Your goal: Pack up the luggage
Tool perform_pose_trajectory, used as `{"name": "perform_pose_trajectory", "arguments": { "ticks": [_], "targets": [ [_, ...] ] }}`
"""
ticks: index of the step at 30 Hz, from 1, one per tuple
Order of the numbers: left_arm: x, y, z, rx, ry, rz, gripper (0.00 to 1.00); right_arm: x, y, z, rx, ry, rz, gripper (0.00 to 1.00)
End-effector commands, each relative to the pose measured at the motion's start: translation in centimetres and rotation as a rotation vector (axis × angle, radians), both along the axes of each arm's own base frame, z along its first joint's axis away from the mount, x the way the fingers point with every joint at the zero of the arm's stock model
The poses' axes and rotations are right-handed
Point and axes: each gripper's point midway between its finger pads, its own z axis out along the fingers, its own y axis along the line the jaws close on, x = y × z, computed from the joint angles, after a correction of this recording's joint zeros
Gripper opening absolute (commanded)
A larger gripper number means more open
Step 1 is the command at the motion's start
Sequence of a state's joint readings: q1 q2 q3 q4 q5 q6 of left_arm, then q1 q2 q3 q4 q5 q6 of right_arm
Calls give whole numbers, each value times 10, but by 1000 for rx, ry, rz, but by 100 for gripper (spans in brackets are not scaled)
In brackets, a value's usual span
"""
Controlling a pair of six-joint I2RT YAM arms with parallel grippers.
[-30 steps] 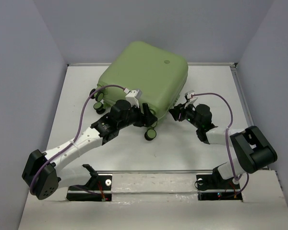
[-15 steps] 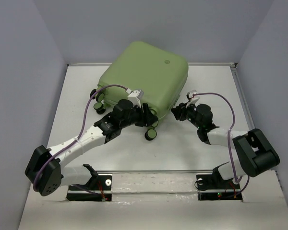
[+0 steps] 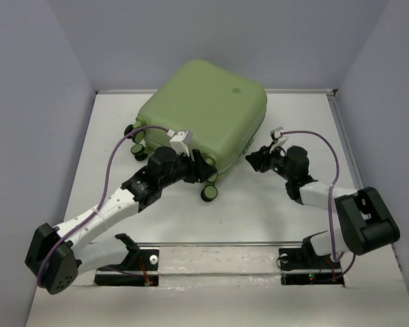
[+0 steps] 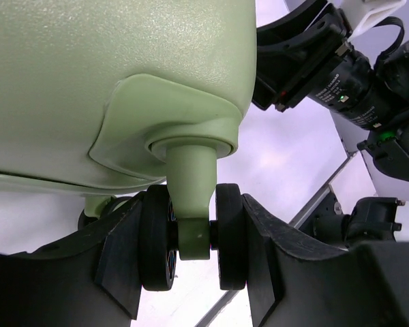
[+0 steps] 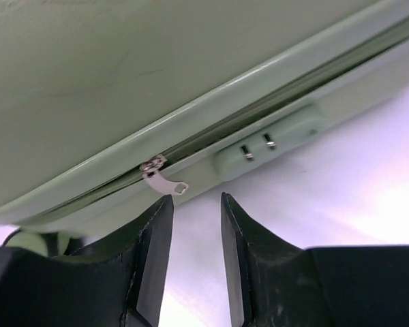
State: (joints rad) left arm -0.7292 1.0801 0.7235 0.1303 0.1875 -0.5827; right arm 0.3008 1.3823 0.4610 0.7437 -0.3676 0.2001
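Note:
The luggage [image 3: 204, 109], a closed pale green hard-shell suitcase, lies flat at the back of the table. My left gripper [image 3: 206, 175] is at its near corner, shut on a twin black caster wheel [image 4: 194, 238]; both fingers press the wheel's outer faces, and the green stem runs up into the shell [image 4: 88, 82]. My right gripper [image 3: 251, 159] is at the suitcase's right side, open with nothing between its fingers. In the right wrist view the silver zipper pull [image 5: 162, 180] hangs just above the left fingertip [image 5: 165, 204], and the closed zipper seam runs along the shell [image 5: 157, 68].
Another caster wheel [image 3: 209, 193] sticks out near the left gripper, and two more [image 3: 138, 135] show at the suitcase's left corner. A recessed lock [image 5: 273, 139] sits right of the zipper pull. Grey walls enclose the white table [image 3: 259, 218] on three sides.
My left gripper has closed on the caster wheel and the suitcase's near corner has shifted slightly left. My right gripper has moved a little up and right along the suitcase's side and narrowed slightly.

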Motion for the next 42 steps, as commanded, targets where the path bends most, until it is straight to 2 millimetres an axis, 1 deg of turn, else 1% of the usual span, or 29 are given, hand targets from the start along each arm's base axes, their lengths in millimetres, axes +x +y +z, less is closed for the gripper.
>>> {"name": "perform_pose_trajectory", "arguments": {
  "ticks": [1,2,3,6,9,10,12,14,15,18,19,20,23,24,25,26,28,29,30,31,32,34,36,38,39,40,41,42],
  "targets": [
    [-11,-3,34,-121,-65,-49,6,-14,29,22,61,-51,197,41],
    [-11,-3,33,-126,-62,-51,6,-18,35,20,58,-44,222,43],
    [-12,-3,33,-130,-56,-54,6,-19,35,19,51,-50,228,47],
    [-12,-4,30,-133,-50,-57,6,-17,39,18,36,-46,239,51],
    [-13,-5,30,-136,-52,-63,6,-10,40,15,19,-38,243,51],
    [-13,-5,31,-138,-52,-64,6,-9,42,9,17,-23,248,51],
    [-13,-4,31,-137,-55,-62,6,-6,45,12,25,-34,258,51],
    [-13,-4,32,-139,-56,-63,6,-2,47,8,22,-24,269,51],
    [-13,-4,32,-140,-57,-65,6,2,48,10,17,-30,265,51],
    [-14,-4,32,-143,-58,-68,6,8,46,8,7,-38,242,50],
    [-15,-3,32,-143,-57,-68,6,11,42,6,4,-42,214,49],
    [-15,-3,32,-145,-58,-69,6,14,41,12,11,-68,199,47],
    [-16,-3,31,-143,-56,-74,6,19,38,14,16,-85,161,42],
    [-16,-3,31,-142,-58,-73,6,20,39,17,20,-99,150,39],
    [-16,-4,31,-142,-58,-74,6,22,38,18,19,-104,137,37],
    [-16,-4,31,-141,-56,-76,6,23,36,19,21,-110,124,33],
    [-16,-4,31,-142,-57,-77,6,26,33,20,23,-118,93,28],
    [-15,-4,31,-143,-58,-76,6,24,36,22,30,-127,99,26],
    [-15,-4,33,-145,-61,-74,6,24,34,21,33,-120,86,19],
    [-15,-4,33,-144,-62,-75,6,24,32,21,33,-122,72,16],
    [-15,-5,34,-145,-63,-76,6,25,30,21,34,-122,58,15],
    [-15,-6,36,-149,-65,-79,6,24,25,17,32,-112,30,8],
    [-13,-7,40,-159,-71,-82,6,20,25,13,44,-88,17,7],
    [-11,-12,49,-181,-85,-93,6,5,35,5,58,-57,60,7],
    [-9,-16,48,-181,-79,-100,6,-2,42,7,70,-57,74,7],
    [-7,-20,63,-208,-106,-115,6,-7,47,5,72,-47,73,7],
    [-3,-26,63,-209,-100,-121,6,-25,63,2,81,-24,116,7],
    [0,-30,67,-216,-104,-129,6,-33,70,1,86,-16,126,7]
  ]
}}
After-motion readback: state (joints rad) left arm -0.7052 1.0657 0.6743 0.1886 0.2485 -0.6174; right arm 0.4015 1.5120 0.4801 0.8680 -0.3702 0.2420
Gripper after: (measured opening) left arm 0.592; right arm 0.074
